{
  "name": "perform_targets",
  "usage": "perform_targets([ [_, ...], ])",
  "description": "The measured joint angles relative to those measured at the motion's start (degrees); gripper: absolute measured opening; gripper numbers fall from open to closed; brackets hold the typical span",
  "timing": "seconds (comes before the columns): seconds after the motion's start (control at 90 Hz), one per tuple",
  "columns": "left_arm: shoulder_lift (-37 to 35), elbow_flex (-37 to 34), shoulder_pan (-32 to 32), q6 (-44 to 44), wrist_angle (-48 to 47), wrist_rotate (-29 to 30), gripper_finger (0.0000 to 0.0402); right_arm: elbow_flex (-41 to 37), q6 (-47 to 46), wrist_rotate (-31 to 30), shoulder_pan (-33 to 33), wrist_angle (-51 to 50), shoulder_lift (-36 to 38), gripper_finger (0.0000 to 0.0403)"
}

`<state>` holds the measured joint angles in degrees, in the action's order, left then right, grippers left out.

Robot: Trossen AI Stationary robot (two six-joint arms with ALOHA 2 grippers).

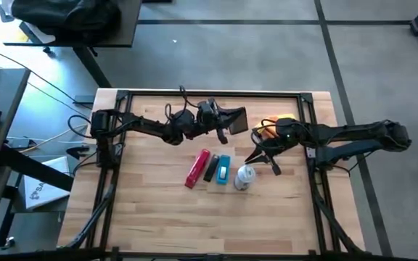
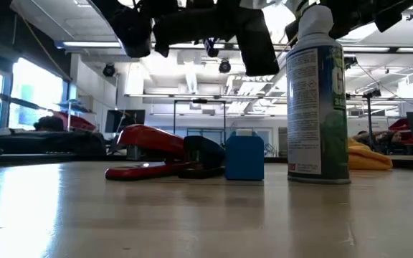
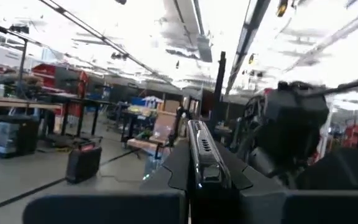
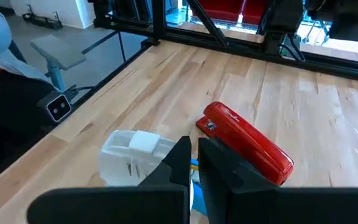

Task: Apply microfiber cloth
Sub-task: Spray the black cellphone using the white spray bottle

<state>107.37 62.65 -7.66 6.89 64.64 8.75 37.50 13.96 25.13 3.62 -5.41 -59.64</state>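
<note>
The orange microfiber cloth [image 1: 276,125] lies bunched on the table toward its far right, partly under my right arm; the low view shows the cloth [image 2: 370,155] behind the spray can. My right gripper [image 1: 262,156] hovers shut just in front of the cloth, above the spray bottle [image 4: 132,155], and touches nothing. My right gripper [image 4: 194,163] points toward the table's left. My left gripper [image 1: 231,119] hangs shut above the table's far middle, pointing level toward the right, clear of everything; the left wrist view shows the gripper [image 3: 201,158] against the room.
A row of things lies mid-table: a red stapler [image 1: 197,169], a dark object [image 1: 211,168], a blue box [image 1: 223,171] and the white-grey spray bottle [image 1: 244,177]. A black frame [image 1: 194,93] borders the table. Bare wood spreads in front of the row.
</note>
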Motion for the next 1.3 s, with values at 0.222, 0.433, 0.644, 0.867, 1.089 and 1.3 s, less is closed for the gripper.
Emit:
perform_targets([
  [0.222, -0.04, 0.00, -0.33, 1.98, -7.88, 2.47, 0.0010, -0.02, 0.02, -0.04, 0.00, 0.01, -0.02, 0.0000],
  [0.433, 0.88, 0.00, 0.00, 5.17, -10.70, 0.73, 0.0010, -0.02, 0.04, -0.05, 0.00, 0.04, -0.03, 0.0000],
  [0.644, 4.57, 0.00, 0.29, 10.01, -7.90, -0.08, 0.0010, -0.04, 0.18, -0.05, 0.00, 0.04, -0.02, 0.0000],
  [0.867, 6.95, 0.11, 0.61, 10.06, -5.12, 1.91, 0.0010, -0.04, 0.69, -0.08, 0.00, 0.07, -0.04, 0.0000],
  [1.089, 10.53, 3.50, -0.99, 10.81, -0.30, 0.30, 0.0010, -0.06, 0.49, -0.11, -0.01, 0.05, -0.02, 0.0000],
  [1.3, 9.16, 5.74, -3.15, 8.02, 1.69, -3.57, 0.0010, -0.07, 0.24, -0.11, 0.00, 0.05, -0.04, 0.0000],
])
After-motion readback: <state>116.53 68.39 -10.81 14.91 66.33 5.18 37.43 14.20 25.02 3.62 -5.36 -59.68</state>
